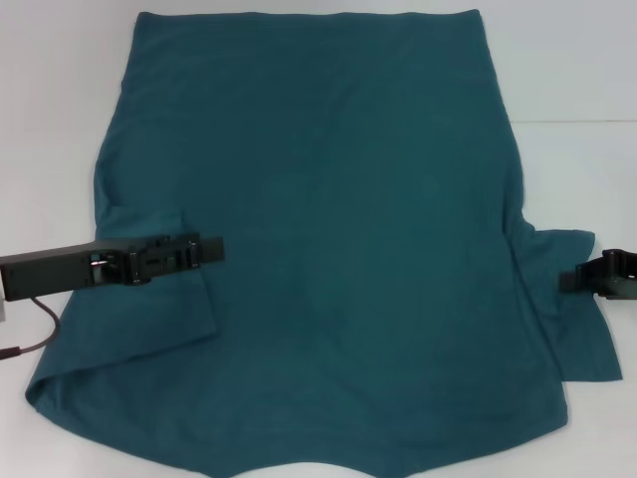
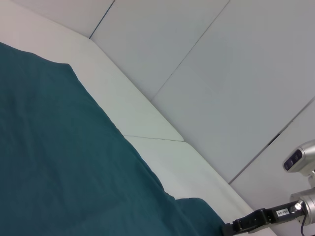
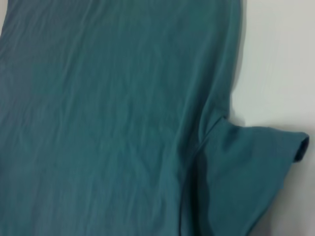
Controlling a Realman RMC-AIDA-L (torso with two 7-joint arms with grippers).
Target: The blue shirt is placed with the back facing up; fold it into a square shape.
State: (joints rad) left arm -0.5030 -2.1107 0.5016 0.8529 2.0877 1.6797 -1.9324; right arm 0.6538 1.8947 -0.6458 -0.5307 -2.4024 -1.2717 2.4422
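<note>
The blue shirt [image 1: 338,219] lies spread flat on the white table [image 1: 50,100], plain side up, with no letters showing. Its collar end is toward me and its hem is at the far edge. Its left sleeve [image 1: 149,314] is folded inward onto the body. My left gripper [image 1: 214,249] reaches in from the left, well above that folded sleeve. The right sleeve [image 1: 572,319] lies spread out to the side. My right gripper [image 1: 569,279] is at that sleeve's outer edge. The shirt also shows in the left wrist view [image 2: 59,162] and the right wrist view [image 3: 108,113].
A dark cable [image 1: 30,344] hangs from the left arm over the table at the left. Bare white table lies on both sides of the shirt. In the left wrist view, the right arm's gripper [image 2: 246,225] shows far off beside the sleeve.
</note>
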